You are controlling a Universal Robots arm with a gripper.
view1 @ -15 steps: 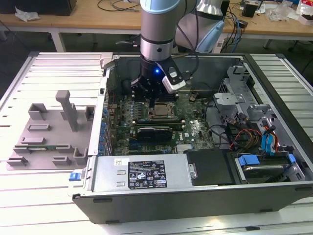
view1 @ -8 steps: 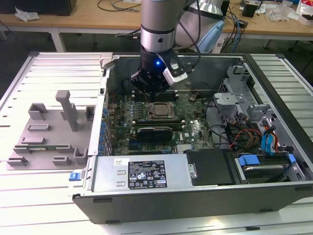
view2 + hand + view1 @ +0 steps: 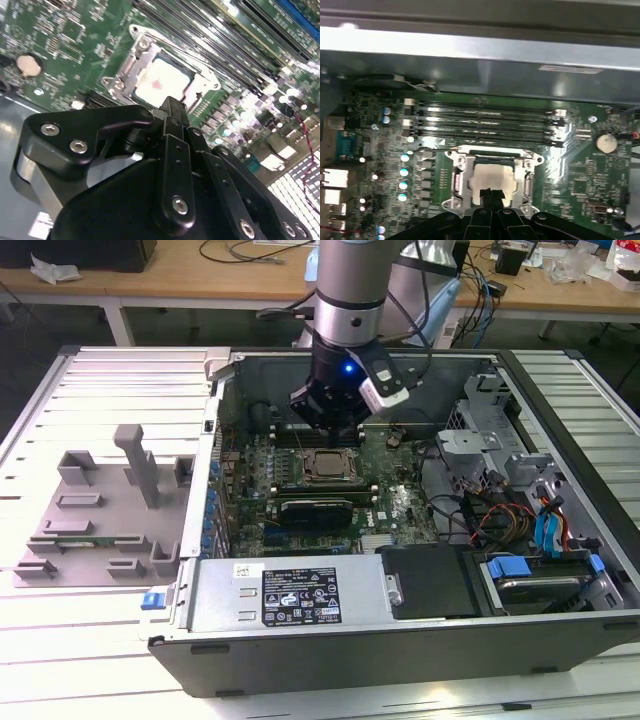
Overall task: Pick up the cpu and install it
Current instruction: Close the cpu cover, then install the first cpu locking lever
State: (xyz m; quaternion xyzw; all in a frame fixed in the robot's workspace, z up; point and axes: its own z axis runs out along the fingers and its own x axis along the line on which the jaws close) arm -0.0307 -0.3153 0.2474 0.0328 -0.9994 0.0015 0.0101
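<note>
The cpu [image 3: 327,466] lies flat inside the socket frame [image 3: 305,478] on the green motherboard, its silver top facing up. In both wrist views the cpu [image 3: 162,82] [image 3: 494,177] sits within the metal frame [image 3: 125,75] [image 3: 457,165]. My gripper [image 3: 336,432] hangs a little above the socket's far side, inside the open computer case. Its black fingertips [image 3: 172,106] [image 3: 489,194] are pressed together over the chip's edge with nothing between them. Whether they touch the cpu I cannot tell.
A grey moulded holder [image 3: 100,510] with upright blocks lies outside the case on the exterior view's left. Memory slots [image 3: 485,120] run just beyond the socket. The case wall [image 3: 212,440], a power supply [image 3: 290,595], cables [image 3: 480,515] and drives with blue tabs [image 3: 530,570] surround the board.
</note>
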